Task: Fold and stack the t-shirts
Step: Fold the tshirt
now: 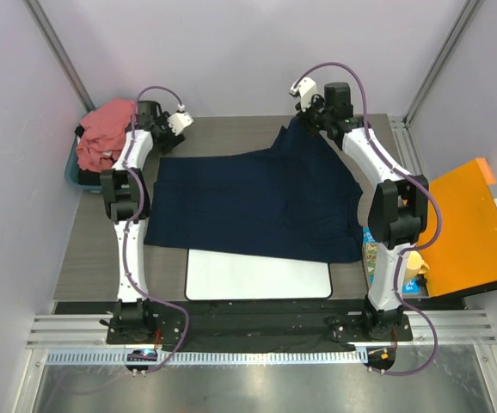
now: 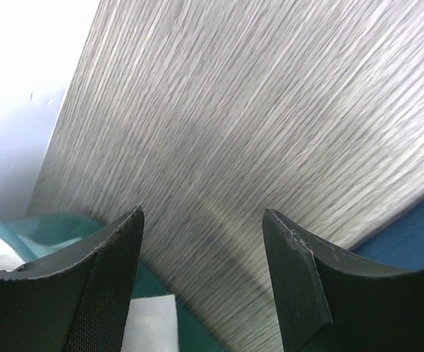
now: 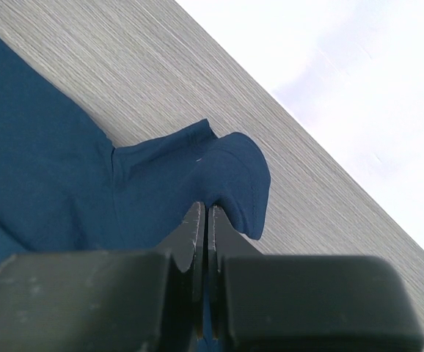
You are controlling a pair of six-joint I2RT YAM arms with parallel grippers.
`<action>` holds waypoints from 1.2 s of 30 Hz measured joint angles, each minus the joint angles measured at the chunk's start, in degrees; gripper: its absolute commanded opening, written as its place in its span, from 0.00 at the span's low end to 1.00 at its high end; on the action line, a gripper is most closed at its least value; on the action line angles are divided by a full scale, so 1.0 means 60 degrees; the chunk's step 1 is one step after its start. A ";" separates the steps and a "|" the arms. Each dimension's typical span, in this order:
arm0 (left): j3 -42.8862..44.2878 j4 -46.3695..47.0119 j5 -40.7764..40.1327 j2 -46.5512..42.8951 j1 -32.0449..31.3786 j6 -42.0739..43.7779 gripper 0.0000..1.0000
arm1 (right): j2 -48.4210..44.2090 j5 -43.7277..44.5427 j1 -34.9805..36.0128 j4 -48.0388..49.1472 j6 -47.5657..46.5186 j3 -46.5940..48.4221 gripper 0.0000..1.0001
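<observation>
A fold of the navy t-shirt (image 3: 227, 183) is being pinched between the closed jaws of the right gripper (image 3: 203, 209). The two fingers are being pressed flat together, with the cloth bunched over their tips. In the right wrist view the pinched part is being held up off the table (image 3: 197, 81), while the rest of the shirt is lying on the wood-grain surface to the left. Seen from above, this corner is being held at the far right of the table, and the cloth is being drawn up into a peak under the gripper.

The jaws of the left gripper (image 2: 203, 216) are being held wide apart, with mostly bare table showing between the two dark fingers. This gripper is being held over the far left part of the table, near the far left corner of the navy t-shirt. A strip of blue cloth is being caught at the right edge of its wrist view, and the rim of a teal bin (image 2: 58, 227) at the lower left.

The body of the navy t-shirt is being left spread across the middle of the table, its near edge touching the far edge of a white mat (image 1: 257, 275). The pink t-shirt (image 1: 107, 129) is being kept heaped in the bin, beside the left arm. An orange panel (image 1: 472, 228) is lying off to the right, apart from both shirts.
</observation>
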 measured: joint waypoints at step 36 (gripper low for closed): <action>0.2113 -0.6218 0.0663 0.0506 0.0124 0.4036 0.66 | 0.0000 0.0204 0.0106 0.0044 -0.0087 -0.0182 0.01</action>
